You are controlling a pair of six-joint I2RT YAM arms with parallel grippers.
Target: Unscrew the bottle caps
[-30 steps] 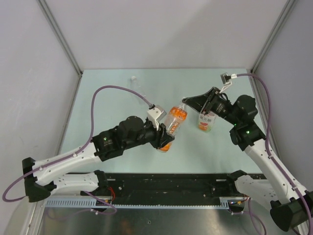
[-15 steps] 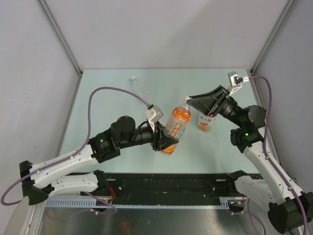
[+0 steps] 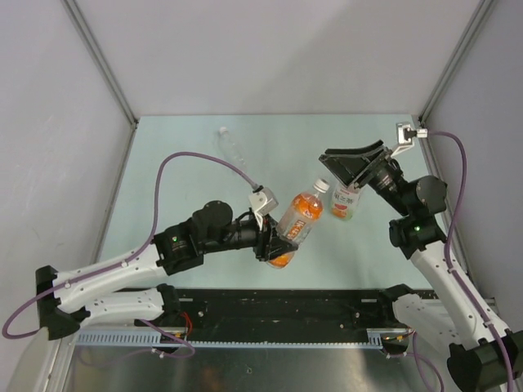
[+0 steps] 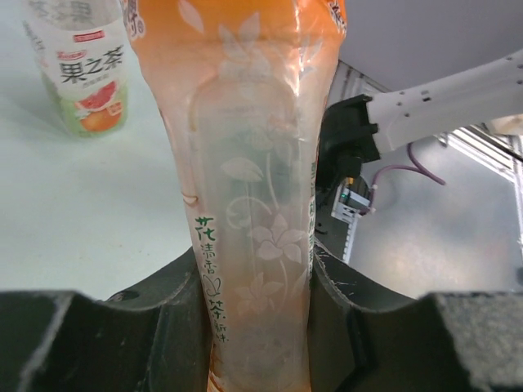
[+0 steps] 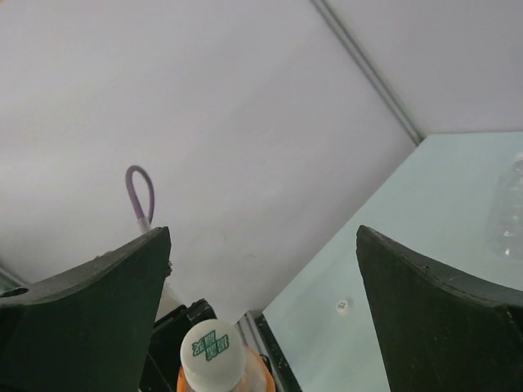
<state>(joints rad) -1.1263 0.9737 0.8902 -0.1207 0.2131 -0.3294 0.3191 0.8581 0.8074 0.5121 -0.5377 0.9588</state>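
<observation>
Green table (image 3: 270, 139), left jaws clamp orange bottle (image 3: 298, 219) — cap (image 3: 322, 186) (white) facing right jaws

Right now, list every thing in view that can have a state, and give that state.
left gripper: shut on the orange bottle
right gripper: open, holding nothing, clear of the white cap
orange bottle: held tilted
white cap: on the orange bottle's neck
yellow-green bottle: standing upright, its top hidden
clear bottle: lying on its side
</observation>
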